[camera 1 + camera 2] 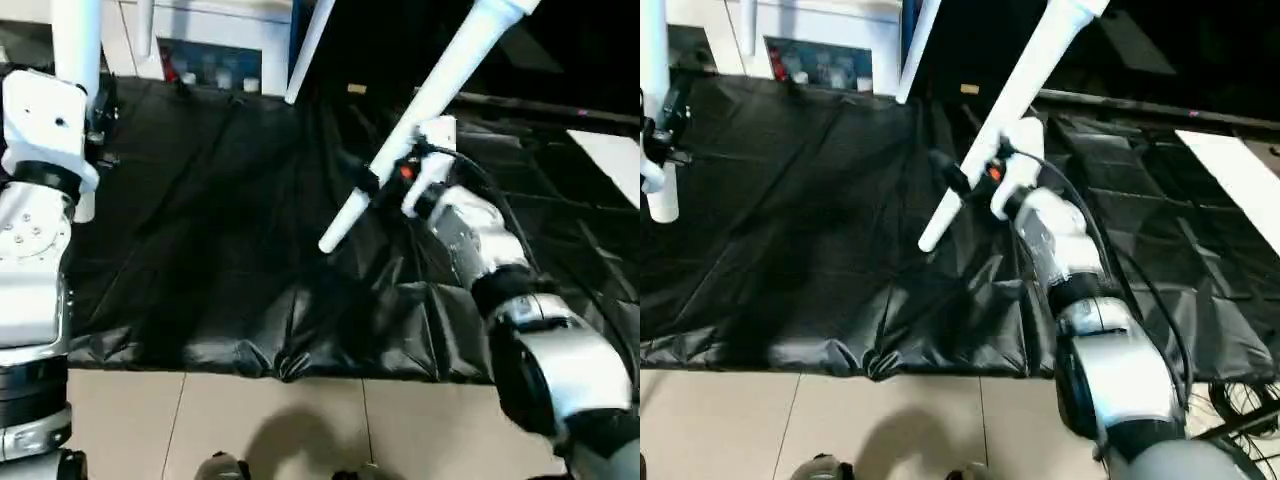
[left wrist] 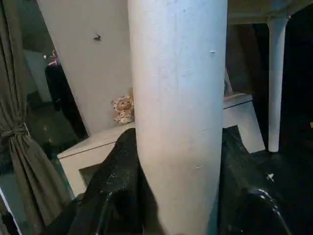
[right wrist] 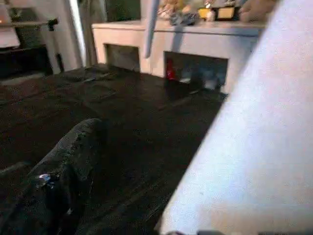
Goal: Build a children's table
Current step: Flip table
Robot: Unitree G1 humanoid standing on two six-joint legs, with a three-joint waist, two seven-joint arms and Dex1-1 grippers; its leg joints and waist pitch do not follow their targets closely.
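The right hand [image 1: 385,180] is clamped on a slanted leg [image 1: 430,100]; the left hand [image 2: 171,196] clamps an upright leg [image 2: 178,98].

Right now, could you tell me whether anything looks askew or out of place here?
Nothing looks damaged or spilled. The right gripper holds its white leg at a steep slant, while the left gripper holds another leg upright. The black sheet lies creased on the table top.

Dim room; soft motion blur; black sheet [image 1: 220,250] glossy; wrist views defocused.
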